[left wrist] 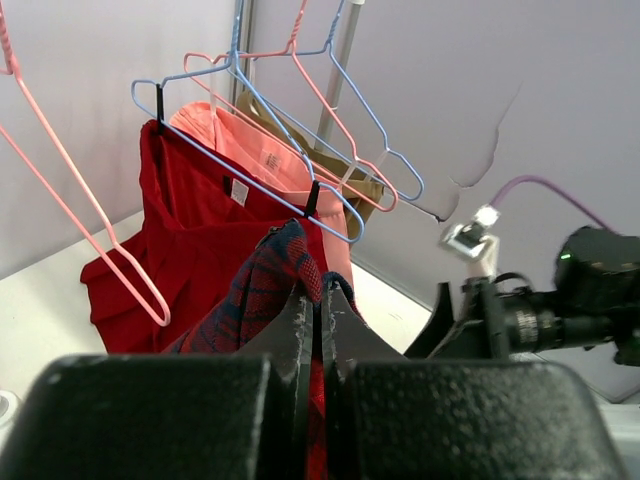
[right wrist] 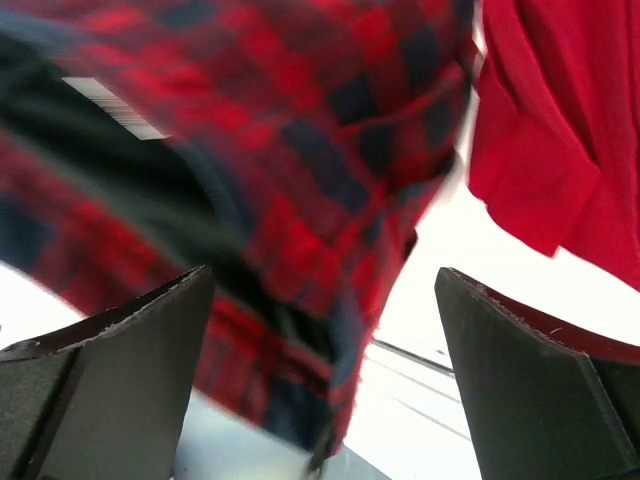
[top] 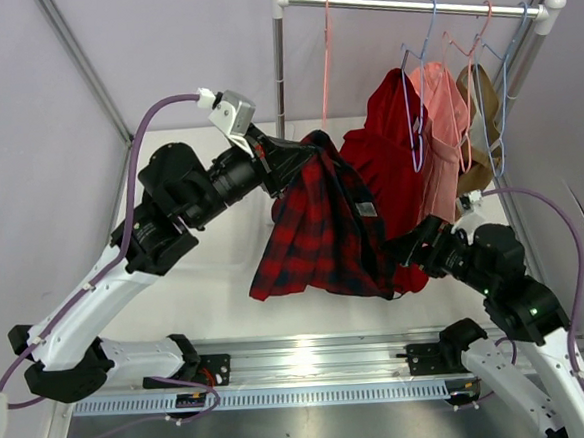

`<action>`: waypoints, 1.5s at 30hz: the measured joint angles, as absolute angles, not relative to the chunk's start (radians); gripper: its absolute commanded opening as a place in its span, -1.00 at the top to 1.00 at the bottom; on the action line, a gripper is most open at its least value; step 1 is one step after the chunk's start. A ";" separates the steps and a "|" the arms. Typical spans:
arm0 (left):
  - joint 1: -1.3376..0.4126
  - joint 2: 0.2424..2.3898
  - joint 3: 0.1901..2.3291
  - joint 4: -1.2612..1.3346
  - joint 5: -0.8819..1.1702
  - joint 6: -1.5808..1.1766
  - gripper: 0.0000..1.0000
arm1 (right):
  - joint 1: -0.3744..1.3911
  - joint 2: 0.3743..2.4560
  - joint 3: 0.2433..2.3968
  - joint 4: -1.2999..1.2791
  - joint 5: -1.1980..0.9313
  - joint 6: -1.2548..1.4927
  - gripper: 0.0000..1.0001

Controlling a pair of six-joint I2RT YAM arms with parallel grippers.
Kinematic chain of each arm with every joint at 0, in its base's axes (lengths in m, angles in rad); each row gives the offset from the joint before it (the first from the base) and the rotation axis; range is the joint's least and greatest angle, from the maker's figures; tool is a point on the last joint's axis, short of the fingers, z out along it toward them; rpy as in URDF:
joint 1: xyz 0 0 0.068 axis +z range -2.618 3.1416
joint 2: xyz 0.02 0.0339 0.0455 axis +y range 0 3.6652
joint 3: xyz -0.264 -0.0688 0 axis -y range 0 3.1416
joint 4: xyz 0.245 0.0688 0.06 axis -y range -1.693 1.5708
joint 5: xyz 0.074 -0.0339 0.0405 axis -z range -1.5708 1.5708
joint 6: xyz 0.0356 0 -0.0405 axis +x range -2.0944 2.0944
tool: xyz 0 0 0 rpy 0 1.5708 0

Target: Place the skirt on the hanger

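Top external view: the skirt [top: 318,227] hangs bunched in the air over the middle of the worktop [top: 216,284], its top corner pinched by the left gripper [top: 303,158]. Its lower hem sags toward the near edge. From the left wrist, that gripper's fingers [left wrist: 300,330] are pressed together on a fold of plaid, and the rest of the cloth is hidden below them. The right gripper [top: 414,243] sits at the skirt's right side. Its wrist view is blurred, with the jaws spread wide and plaid cloth filling the gap; I cannot tell whether either finger touches it. The hanger [top: 326,66] hangs bare on the rail [top: 407,5] over the far edge, its lower end lost behind the skirt. A red garment [top: 388,162] and a salmon garment [top: 443,118] hang to its right.
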State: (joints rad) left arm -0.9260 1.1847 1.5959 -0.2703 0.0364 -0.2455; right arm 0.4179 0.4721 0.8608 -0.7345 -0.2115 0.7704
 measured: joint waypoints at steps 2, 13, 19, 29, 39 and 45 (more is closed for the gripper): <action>-0.928 1.184 1.593 -0.268 0.037 -0.246 1.00 | 0.420 0.487 0.830 -0.731 -0.218 0.769 -0.96; -0.929 1.177 1.494 -0.246 0.036 -0.255 1.00 | 0.628 0.574 0.739 -0.690 -0.130 0.785 -0.50; -0.922 1.122 1.365 -0.231 0.001 -0.265 1.00 | 0.719 0.611 0.746 -0.720 0.036 0.815 0.71; -0.710 0.981 0.913 -0.130 -0.055 -0.429 1.00 | 0.720 0.750 1.023 -0.846 0.250 0.709 0.87; -0.532 1.100 0.748 -0.144 -0.046 -0.580 1.00 | 0.723 0.893 0.968 -0.722 0.208 0.657 0.87; -0.524 1.204 0.748 -0.172 -0.056 -0.622 1.00 | 0.739 0.906 0.879 -0.649 0.168 0.662 0.86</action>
